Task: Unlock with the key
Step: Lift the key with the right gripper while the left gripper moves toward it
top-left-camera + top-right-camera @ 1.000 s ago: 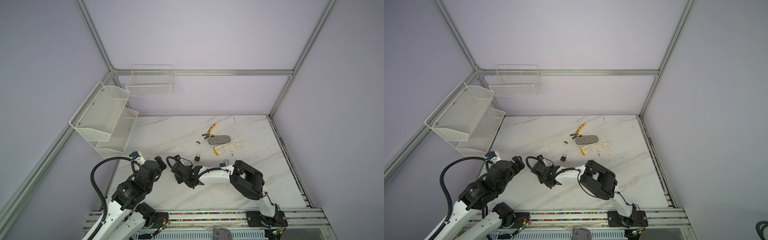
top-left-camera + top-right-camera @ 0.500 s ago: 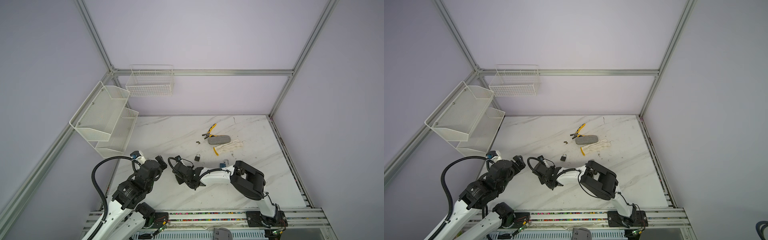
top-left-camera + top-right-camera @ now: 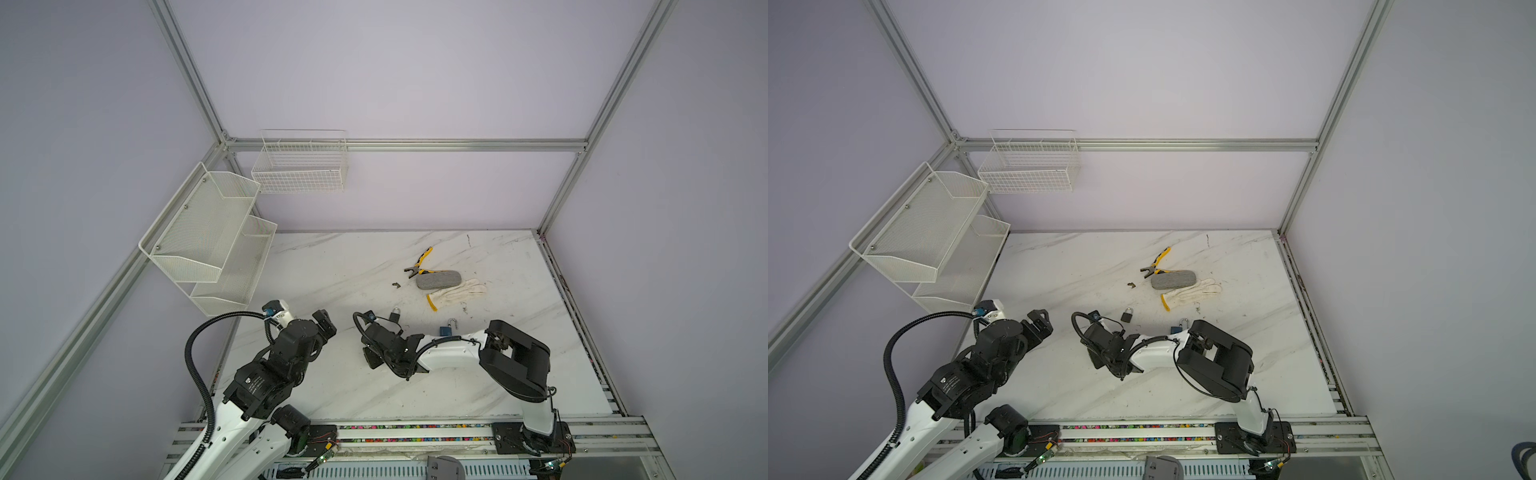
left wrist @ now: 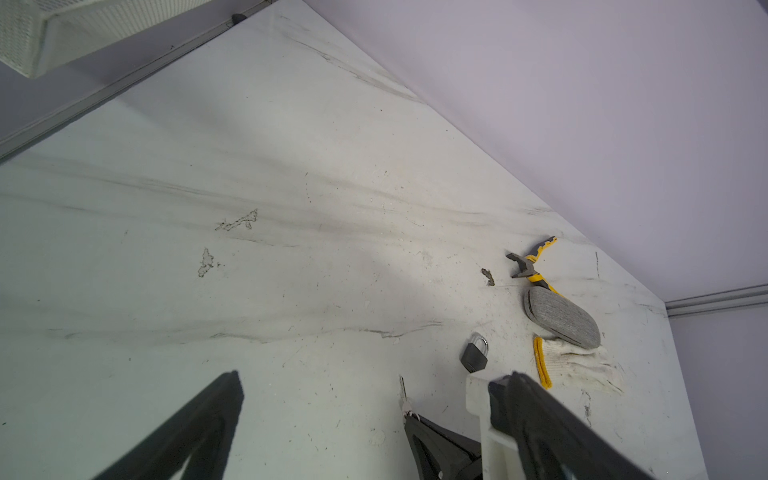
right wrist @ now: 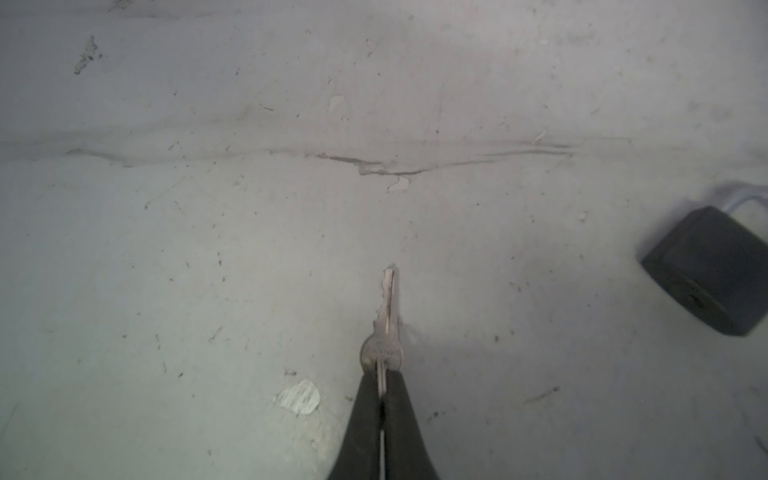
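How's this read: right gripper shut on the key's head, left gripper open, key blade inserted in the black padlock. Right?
Not quite. The right gripper is shut on the key by its head and the left gripper is open, but the blade is not in the black padlock. The right wrist view shows the blade bare, with the padlock lying apart from it, off to one side.

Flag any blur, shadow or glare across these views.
Right wrist view: key in the right claw fairly sharp, black padlock soft at the frame edge. Left wrist view: left claw dark, defocused. Both top views: even light, no glare.
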